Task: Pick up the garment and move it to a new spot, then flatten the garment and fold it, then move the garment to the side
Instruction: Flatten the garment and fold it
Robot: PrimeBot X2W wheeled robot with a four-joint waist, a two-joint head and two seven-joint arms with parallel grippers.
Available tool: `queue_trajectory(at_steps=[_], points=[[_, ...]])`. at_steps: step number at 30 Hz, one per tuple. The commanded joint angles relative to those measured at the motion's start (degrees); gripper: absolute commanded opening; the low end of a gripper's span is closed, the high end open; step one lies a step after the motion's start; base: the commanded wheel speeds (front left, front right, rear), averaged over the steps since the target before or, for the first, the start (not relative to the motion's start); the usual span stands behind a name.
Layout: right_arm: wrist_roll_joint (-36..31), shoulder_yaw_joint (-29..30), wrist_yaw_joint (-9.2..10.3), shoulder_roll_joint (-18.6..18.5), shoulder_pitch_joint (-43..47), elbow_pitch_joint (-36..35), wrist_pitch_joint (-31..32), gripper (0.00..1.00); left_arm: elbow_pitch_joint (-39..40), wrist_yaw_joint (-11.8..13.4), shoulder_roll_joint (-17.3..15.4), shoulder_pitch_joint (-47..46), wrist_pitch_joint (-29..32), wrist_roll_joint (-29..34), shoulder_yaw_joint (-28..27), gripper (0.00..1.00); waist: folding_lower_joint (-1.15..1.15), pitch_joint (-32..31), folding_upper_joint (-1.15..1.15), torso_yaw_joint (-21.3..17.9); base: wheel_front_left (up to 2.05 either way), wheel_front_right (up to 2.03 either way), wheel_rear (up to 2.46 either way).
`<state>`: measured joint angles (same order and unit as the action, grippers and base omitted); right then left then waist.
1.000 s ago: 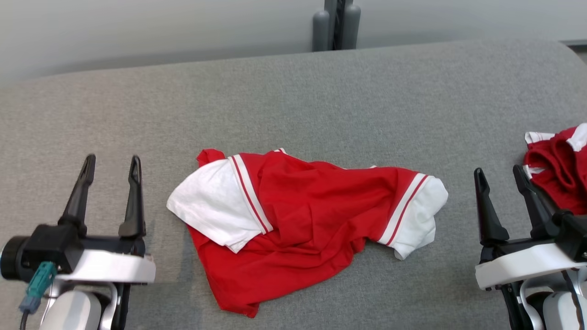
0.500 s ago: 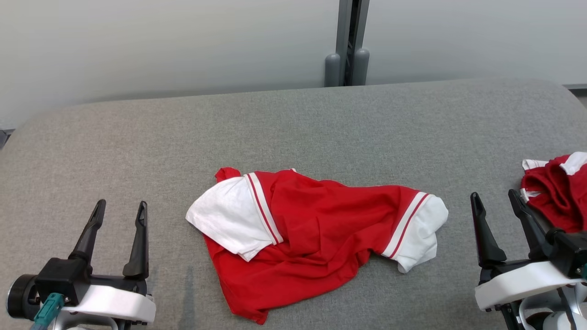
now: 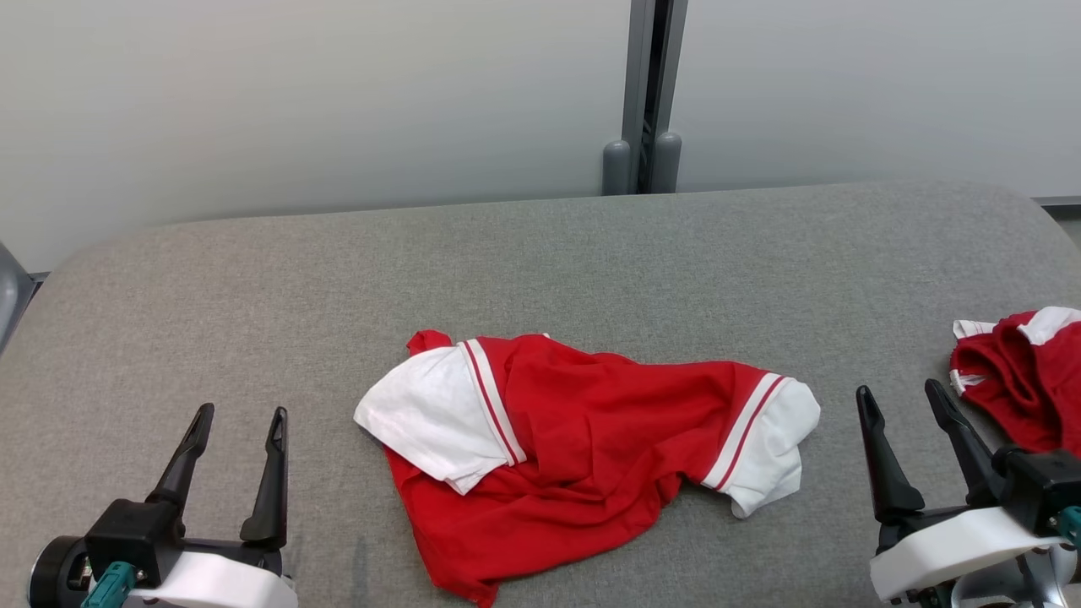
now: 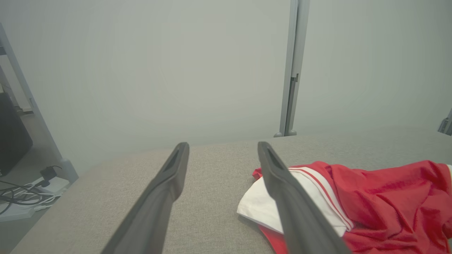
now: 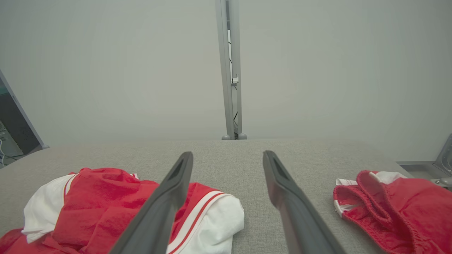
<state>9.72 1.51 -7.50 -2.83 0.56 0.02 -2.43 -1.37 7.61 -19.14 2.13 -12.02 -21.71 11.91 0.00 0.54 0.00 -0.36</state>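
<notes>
Between left pincer (image 3: 242, 414) and right pincer (image 3: 897, 390), crumpled garment (image 3: 591, 422), apart.

Legible markings: none found. The red and white garment (image 3: 591, 439) shows plain cloth and stripe trim, with no lettering, number or brand label readable. The second red garment (image 3: 1022, 380), to the right of it, likewise bears nothing readable. The wrist views give the same finding.
</notes>
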Motion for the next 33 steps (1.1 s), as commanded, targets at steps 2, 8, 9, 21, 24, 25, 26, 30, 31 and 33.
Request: queue_trajectory(at_steps=[2, 8, 9, 21, 24, 25, 26, 30, 31, 33], points=[[-0.2, 0.0, 0.02, -0.2, 0.9, -0.6, 0.5, 1.00, 0.4, 0.3, -0.4, 0.8, 0.3, -0.3, 0.0, 1.00, 0.00, -0.7, 0.00, 0.0, 0.00, 0.00, 0.00], [-0.1, 0.3, 0.02, -0.2, 1.6, -1.4, 0.9, 1.00, 1.0, 0.8, -0.6, 1.2, 1.1, -0.7, 0.2, 1.00, 0.00, -1.4, 0.00, 0.0, 0.00, 0.00, 0.00], [-0.1, 0.4, 0.02, -0.2, 1.6, -1.5, 0.9, 1.00, 1.1, 0.9, -0.7, 1.2, 1.2, -0.6, 0.2, 1.00, 0.00, -1.4, 0.00, 0.0, 0.00, 0.00, 0.00], [0.3, 0.2, 0.02, -0.2, 1.4, -1.2, 0.7, 1.00, 1.5, 1.5, -1.1, 0.8, 2.0, -0.9, 0.4, 1.00, 0.00, -1.3, 0.00, -0.1, 0.00, 0.00, 0.00], [0.3, 0.1, 0.02, -0.2, 1.3, -1.1, 0.7, 1.00, 1.5, 1.5, -1.2, 0.8, 2.1, -1.0, 0.4, 1.00, 0.00, -1.3, 0.00, 0.0, 0.00, 0.00, 0.00], [0.3, 0.1, 0.02, -0.2, 1.3, -1.1, 0.6, 1.00, 1.6, 1.7, -1.2, 0.8, 2.1, -1.1, 0.4, 1.00, 0.00, -1.3, 0.00, 0.0, 0.00, 0.00, 0.00], [0.3, 0.1, 0.02, -0.2, 1.3, -1.1, 0.6, 1.00, 1.6, 1.7, -1.2, 0.8, 2.2, -1.1, 0.4, 1.00, 0.00, -1.2, 0.00, 0.0, 0.00, 0.00, 0.00], [0.3, 0.1, 0.02, -0.2, 1.2, -1.1, 0.4, 1.00, 1.6, 1.8, -1.2, 0.7, 2.2, -1.2, 0.5, 1.00, 0.00, -1.1, 0.00, 0.1, 0.00, 0.00, 0.00], [0.3, 0.1, 0.02, -0.2, 1.2, -1.1, 0.4, 1.00, 1.6, 1.8, -1.2, 0.7, 2.2, -1.2, 0.5, 1.00, 0.00, -1.1, 0.00, 0.1, 0.00, 0.00, 0.00], [0.4, 0.1, 0.02, -0.2, 1.2, -1.0, 0.3, 1.00, 1.6, 1.9, -1.3, 0.7, 2.2, -1.1, 0.6, 1.00, 0.00, -1.0, 0.00, 0.2, 0.00, 0.00, 0.00]])
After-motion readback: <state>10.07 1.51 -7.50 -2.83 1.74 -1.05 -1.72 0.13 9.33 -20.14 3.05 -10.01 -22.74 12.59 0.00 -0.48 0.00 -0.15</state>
